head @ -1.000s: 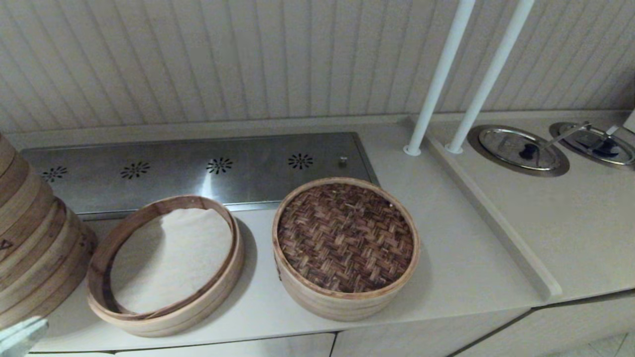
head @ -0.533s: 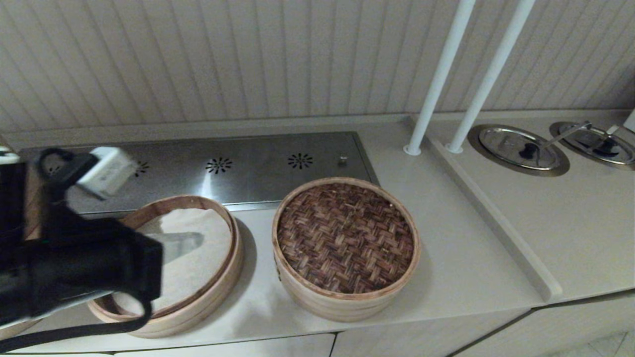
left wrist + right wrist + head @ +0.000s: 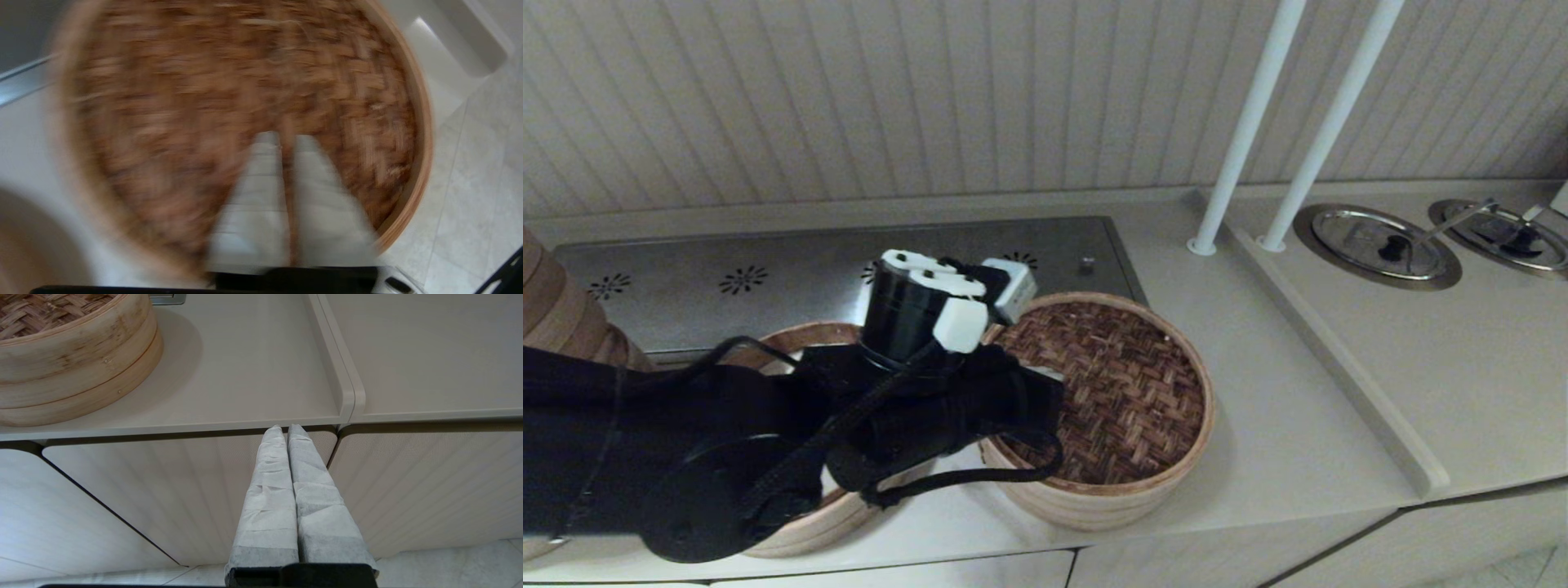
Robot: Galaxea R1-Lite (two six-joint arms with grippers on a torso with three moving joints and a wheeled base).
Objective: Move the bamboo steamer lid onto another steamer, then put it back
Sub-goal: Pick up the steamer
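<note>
The bamboo steamer lid (image 3: 1119, 392), brown herringbone weave in a pale rim, sits on top of a pale bamboo steamer (image 3: 1086, 506) at the counter's middle. Its loop does not show. My left arm reaches in from the left, and my left gripper (image 3: 287, 139) hangs just above the weave, over the lid's left half, with its taped fingers (image 3: 261, 196) slightly apart and nothing between them. My right gripper (image 3: 287, 428) is shut and empty, parked below the counter's front edge before the cabinet doors, right of the lid (image 3: 36, 310). No basket with dark slats is in view.
The steamer with the whitish inside (image 3: 845, 514) lies mostly under my left arm. A tall stack of steamers (image 3: 556, 327) stands far left. Behind are a perforated steel plate (image 3: 768, 278) and two white poles (image 3: 1241, 131). A raised ridge (image 3: 1331, 351) separates round steel covers (image 3: 1376, 245).
My left arm has swept in from the far left, across the whitish steamer, to above the woven lid. The lid and both steamers have not moved.
</note>
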